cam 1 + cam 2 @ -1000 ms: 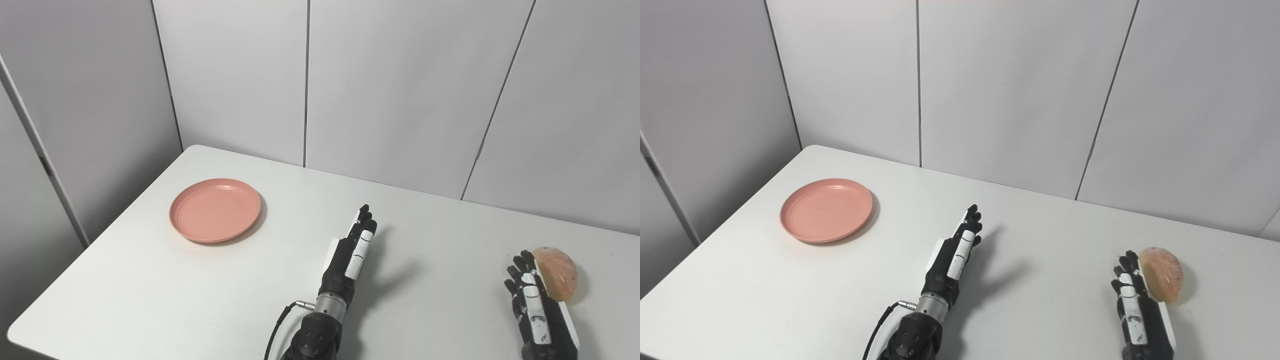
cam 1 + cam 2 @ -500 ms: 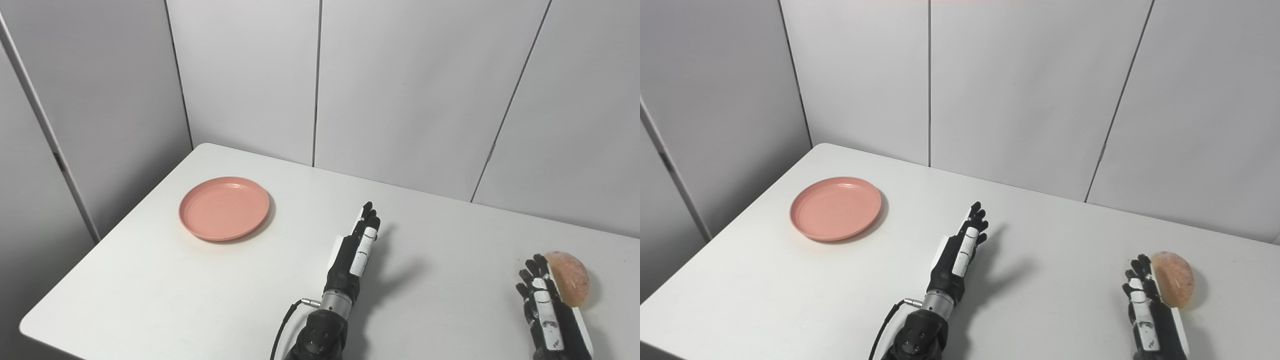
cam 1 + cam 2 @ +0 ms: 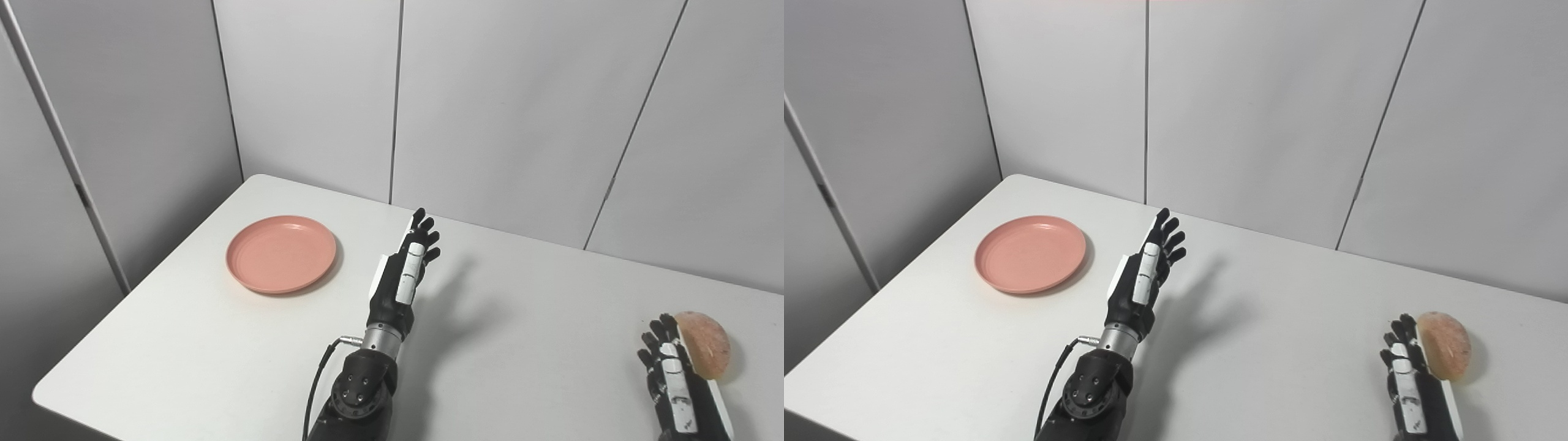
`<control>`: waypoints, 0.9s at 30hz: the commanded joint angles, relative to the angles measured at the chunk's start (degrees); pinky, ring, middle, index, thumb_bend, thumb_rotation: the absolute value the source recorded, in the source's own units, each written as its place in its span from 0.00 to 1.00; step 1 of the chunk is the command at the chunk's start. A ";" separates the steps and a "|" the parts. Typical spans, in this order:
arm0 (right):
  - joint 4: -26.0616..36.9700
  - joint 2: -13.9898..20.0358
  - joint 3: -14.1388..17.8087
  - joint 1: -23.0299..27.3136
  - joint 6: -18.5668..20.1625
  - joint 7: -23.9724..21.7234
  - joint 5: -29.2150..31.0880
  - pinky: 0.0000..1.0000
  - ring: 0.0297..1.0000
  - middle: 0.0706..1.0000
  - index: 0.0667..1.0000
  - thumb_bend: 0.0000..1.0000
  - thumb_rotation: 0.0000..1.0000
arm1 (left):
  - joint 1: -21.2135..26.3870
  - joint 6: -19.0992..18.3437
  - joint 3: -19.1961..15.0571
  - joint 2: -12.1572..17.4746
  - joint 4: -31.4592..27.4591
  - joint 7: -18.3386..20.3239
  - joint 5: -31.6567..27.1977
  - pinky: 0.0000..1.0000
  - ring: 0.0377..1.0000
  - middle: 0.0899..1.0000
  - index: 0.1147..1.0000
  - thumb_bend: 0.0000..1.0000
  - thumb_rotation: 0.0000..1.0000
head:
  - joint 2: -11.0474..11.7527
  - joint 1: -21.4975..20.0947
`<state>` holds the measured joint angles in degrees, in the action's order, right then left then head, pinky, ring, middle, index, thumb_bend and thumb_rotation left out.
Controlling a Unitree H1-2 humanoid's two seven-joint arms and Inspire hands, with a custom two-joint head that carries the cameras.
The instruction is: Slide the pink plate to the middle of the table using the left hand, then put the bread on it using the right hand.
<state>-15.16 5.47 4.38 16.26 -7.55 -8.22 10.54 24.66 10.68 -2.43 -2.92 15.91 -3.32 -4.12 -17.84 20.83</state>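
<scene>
On the far left of the white surface (image 3: 184, 343), round flat pink plastic plate (image 3: 281, 253) with nothing in it, left hand (image 3: 404, 275) raised just right of it, fingers spread, holding nothing, right hand (image 3: 674, 380) spread beside brown bread roll (image 3: 704, 344) at the right edge.

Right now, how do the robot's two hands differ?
The left hand is raised over the table's middle, near the plate but not touching it; the right hand sits low at the right, beside the bread. Both are open, holding nothing.
</scene>
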 commanded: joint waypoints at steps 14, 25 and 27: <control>3.01 0.52 -0.03 0.44 -0.78 -0.60 0.11 1.00 1.00 1.00 1.00 0.43 0.87 | 4.36 2.23 -3.70 5.04 -3.00 -1.54 1.46 0.91 0.93 0.95 0.94 0.76 1.00 | 0.95 2.27; 3.61 0.71 0.12 0.34 -0.21 -1.38 1.38 1.00 1.00 1.00 1.00 0.43 0.90 | 5.57 5.69 -8.36 11.59 0.80 -7.05 5.89 0.91 0.93 0.94 0.92 0.77 1.00 | 1.55 3.25; 3.79 0.71 0.10 0.33 -0.03 -1.47 1.47 1.00 1.00 1.00 1.00 0.43 0.90 | 5.54 5.68 -9.02 12.53 0.85 -7.09 5.55 0.92 0.94 0.94 0.93 0.77 1.00 | 1.63 3.28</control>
<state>-13.49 5.71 4.26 15.51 -7.43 -9.24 11.29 27.78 14.36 -11.24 8.48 17.76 -10.11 1.25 -16.26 24.17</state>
